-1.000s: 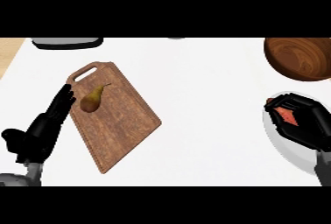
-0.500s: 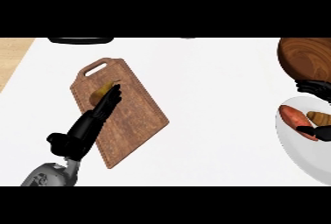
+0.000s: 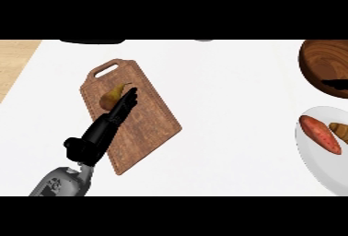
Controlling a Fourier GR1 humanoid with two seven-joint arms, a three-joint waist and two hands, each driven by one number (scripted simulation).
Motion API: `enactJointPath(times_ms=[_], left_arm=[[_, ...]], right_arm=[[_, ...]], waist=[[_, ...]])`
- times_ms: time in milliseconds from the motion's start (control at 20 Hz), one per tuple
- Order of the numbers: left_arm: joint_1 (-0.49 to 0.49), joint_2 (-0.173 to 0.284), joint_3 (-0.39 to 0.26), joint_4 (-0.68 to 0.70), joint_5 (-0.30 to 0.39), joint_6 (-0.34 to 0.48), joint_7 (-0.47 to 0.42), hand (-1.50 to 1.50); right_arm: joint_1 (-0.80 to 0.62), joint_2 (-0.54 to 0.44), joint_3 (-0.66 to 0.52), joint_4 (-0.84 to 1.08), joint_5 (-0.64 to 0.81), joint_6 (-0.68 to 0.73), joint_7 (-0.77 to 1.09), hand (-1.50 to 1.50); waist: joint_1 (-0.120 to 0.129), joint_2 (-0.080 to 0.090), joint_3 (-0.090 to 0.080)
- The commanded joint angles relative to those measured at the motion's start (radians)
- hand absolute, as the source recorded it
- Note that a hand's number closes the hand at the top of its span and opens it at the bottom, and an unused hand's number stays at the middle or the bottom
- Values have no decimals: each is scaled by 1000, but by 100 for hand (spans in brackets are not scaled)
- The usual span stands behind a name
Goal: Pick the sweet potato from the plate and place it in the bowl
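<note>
A white worktop is filling nearly the whole view, lying evenly lit. At about ten o'clock a strip of pale wooden flooring is showing beyond its edge. At twelve o'clock a dark object is peeking in, too cropped to identify.

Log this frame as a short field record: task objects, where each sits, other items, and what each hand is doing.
sweet potato: lying on the white plate, right edge of view
bowl: wooden, upper right, dark fingertips visible over its right side
cutting board: wooden, left of centre, handle away from the robot
pear: on the board
left hand: fingers straight, over the board, tips beside the pear
right hand: only fingertips in view, at the bowl
</note>
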Motion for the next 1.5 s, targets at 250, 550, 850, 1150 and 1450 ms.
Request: enactJointPath(times_ms=[250, 550, 850, 1150, 1450], left_arm=[[5, -24, 22, 26, -3, -14, -2, 0], [35, 1, 62, 24, -27, -47, -26, 0], [47, -68, 56, 44, -67, -38, -6, 0], [38, -76, 100, -54, -58, -62, 95, 0], [135, -73, 113, -42, -104, -102, -5, 0]], right_arm=[[-204, -51, 166, 28, 150, 369, 60, -150], [-250, 48, 204, 60, 210, 386, 134, -150], [-181, 56, 178, 19, 266, 331, 105, -150], [-160, 115, 120, 25, 330, 240, 94, -150], [-71, 107, 59, -14, 386, 146, 44, -150]], waist=[[-26, -9, 0], [-37, -11, 0], [-52, -13, 1], [-47, -14, 1], [-48, -14, 1]])
